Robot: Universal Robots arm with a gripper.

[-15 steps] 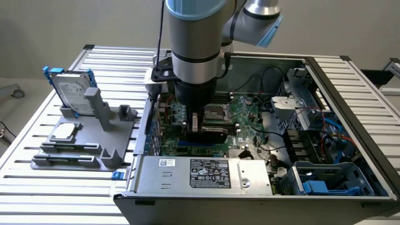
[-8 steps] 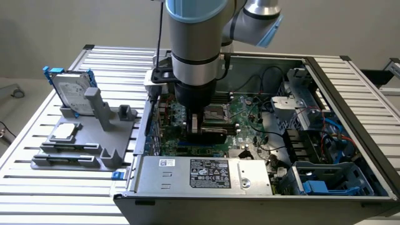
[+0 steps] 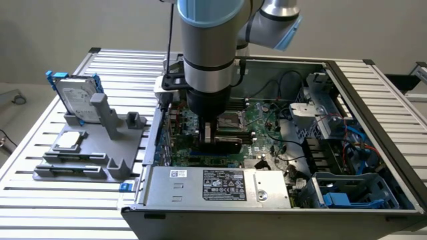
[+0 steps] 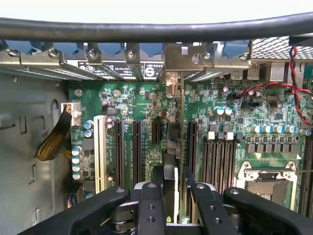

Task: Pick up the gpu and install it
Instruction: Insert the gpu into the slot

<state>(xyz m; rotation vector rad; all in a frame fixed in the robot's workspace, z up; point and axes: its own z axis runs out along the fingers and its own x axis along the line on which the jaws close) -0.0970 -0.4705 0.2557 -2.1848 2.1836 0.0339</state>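
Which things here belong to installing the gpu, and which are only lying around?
Job: gpu, held in the claw; motherboard; computer case.
Lying about: hard drive in blue frame; grey holder.

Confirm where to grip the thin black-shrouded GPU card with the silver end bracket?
Its upper edge, from straight above, pinching across the two flat faces. The thin black-shrouded GPU card stands on edge over the green motherboard, so that edge looks the most reachable. The gripper holds it this way.
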